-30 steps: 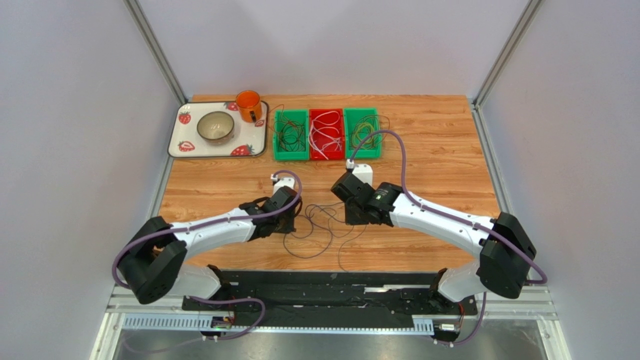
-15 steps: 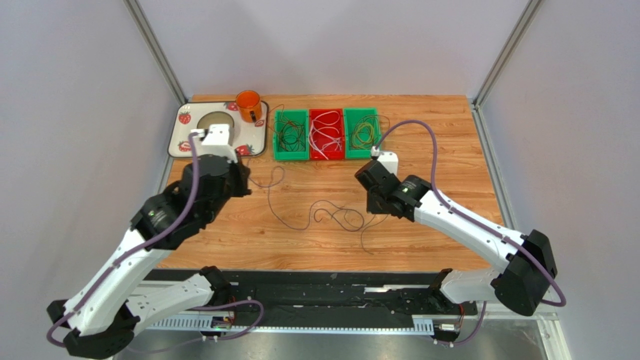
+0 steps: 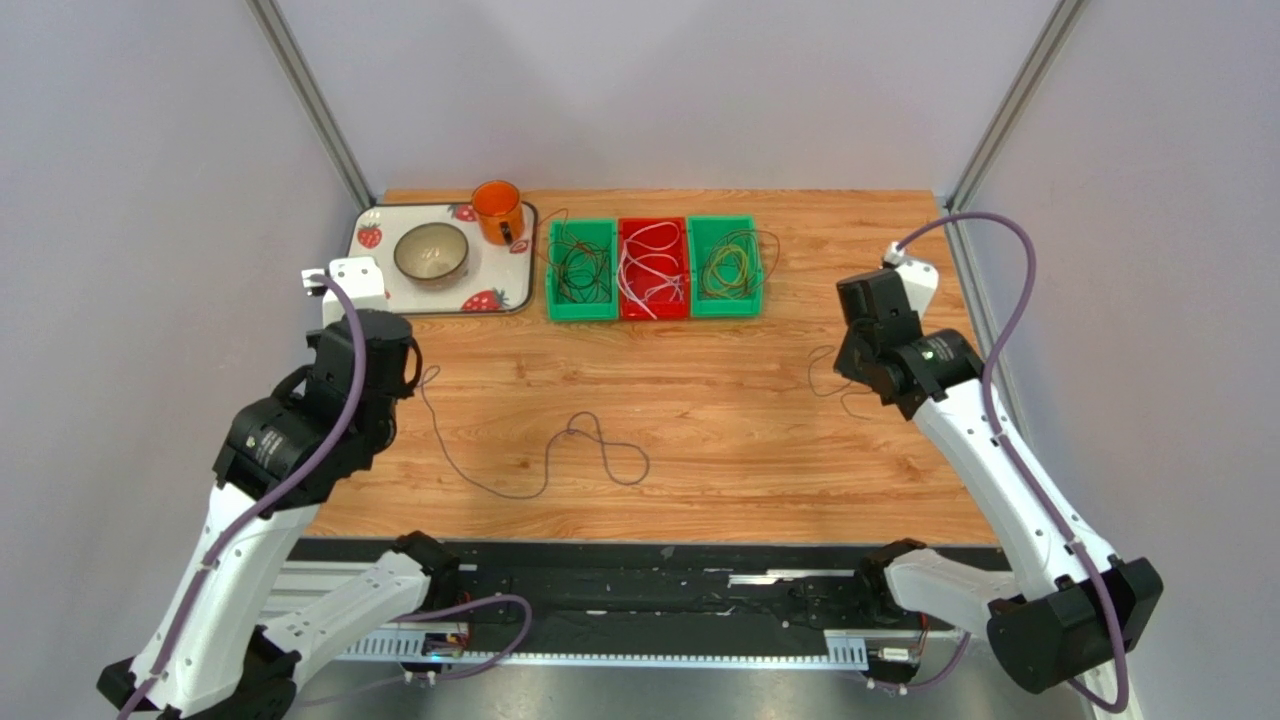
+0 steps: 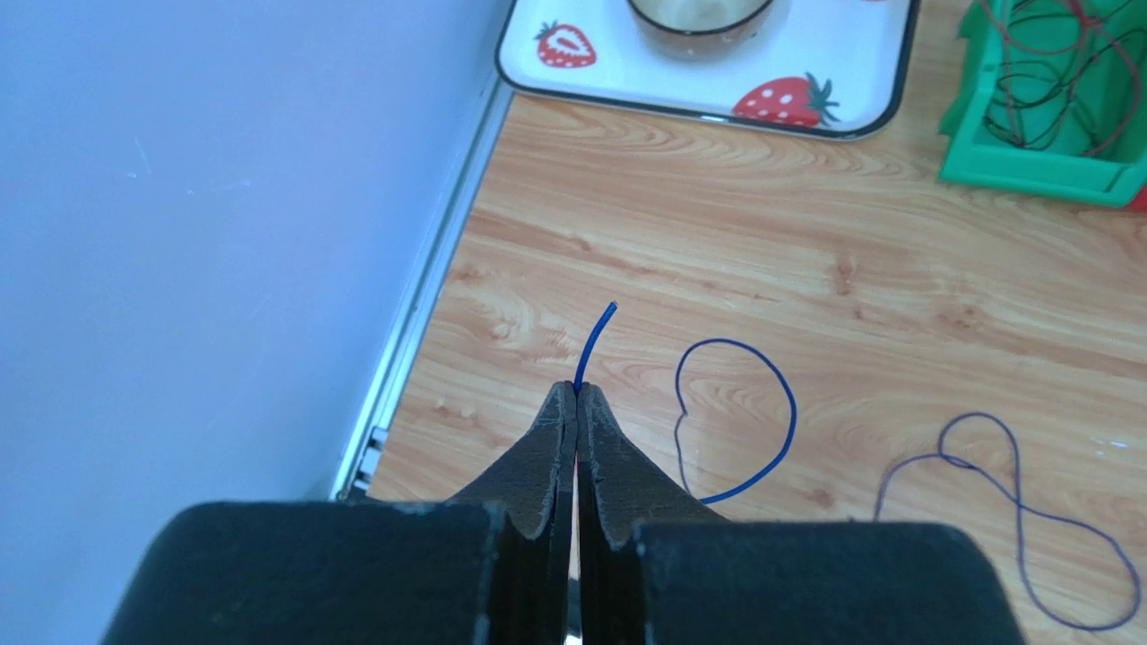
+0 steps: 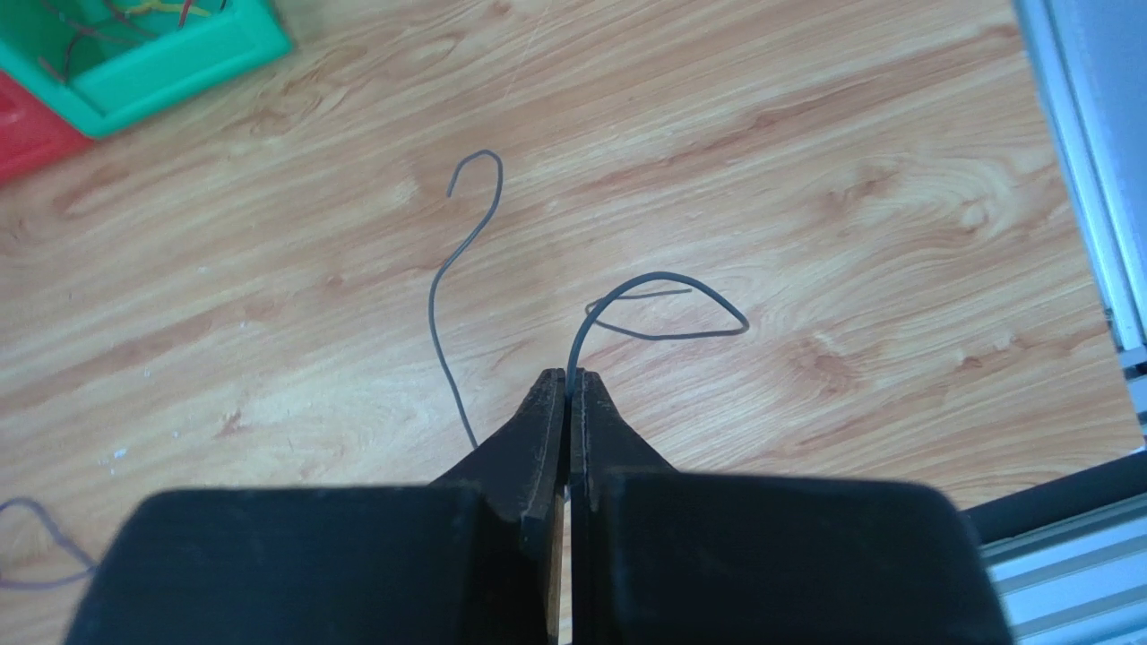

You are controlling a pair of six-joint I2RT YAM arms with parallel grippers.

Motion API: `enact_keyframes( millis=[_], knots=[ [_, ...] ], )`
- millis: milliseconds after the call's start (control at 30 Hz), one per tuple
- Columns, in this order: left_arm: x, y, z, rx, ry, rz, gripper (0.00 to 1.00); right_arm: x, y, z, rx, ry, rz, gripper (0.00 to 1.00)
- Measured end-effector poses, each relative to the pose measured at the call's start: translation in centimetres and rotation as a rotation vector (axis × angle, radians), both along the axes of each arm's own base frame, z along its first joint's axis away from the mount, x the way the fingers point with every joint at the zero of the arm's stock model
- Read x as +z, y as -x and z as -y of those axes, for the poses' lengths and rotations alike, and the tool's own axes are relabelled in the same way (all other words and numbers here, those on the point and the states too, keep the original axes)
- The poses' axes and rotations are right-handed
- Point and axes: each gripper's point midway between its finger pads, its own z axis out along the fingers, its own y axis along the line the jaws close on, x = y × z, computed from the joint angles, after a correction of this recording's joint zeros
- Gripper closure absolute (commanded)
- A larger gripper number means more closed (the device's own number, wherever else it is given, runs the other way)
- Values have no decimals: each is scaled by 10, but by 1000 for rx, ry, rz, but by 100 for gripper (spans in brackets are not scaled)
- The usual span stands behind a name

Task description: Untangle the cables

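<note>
Wood-grain tabletop (image 3: 721,435) carries 2 loose cables that lie well apart. The left fingers (image 4: 545,450) are pressed together on one end of a blue cable (image 4: 727,341), with a short stub poking out past their tips. They sit near the left edge, on the near side of a strawberry-print tray (image 3: 368,293). From the pinch the blue cable curls into a small loop, then runs toward the near edge and ends in a figure-8 around the middle of the tabletop.

The right fingers (image 5: 539,430) are closed on a dark grey cable (image 5: 434,307) near the right edge. That cable forms 1 flat loop just past the tips, and its other strand ends in a hook.

Along the far edge stand 3 bins side by side: a green bin (image 3: 583,317) with dark and red-brown cables, a red bin (image 3: 654,317) with white ones, and a second green bin (image 3: 726,314) with yellowish ones. The tray, in the far-left corner, holds a bowl (image 3: 431,252), with an orange mug (image 3: 498,210) at its far-right corner.
</note>
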Motion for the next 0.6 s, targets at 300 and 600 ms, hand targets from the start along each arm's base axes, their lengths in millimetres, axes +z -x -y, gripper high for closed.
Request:
enact_keyframes(
  millis=[300,600],
  knots=[
    [-79,-7,36,-133,60,-220,100,16,-3,-5,32,-71,29,100],
    [-133,-3,77,-302,200,-304,100,57,-42,-49,150,-223,116,100]
  ],
)
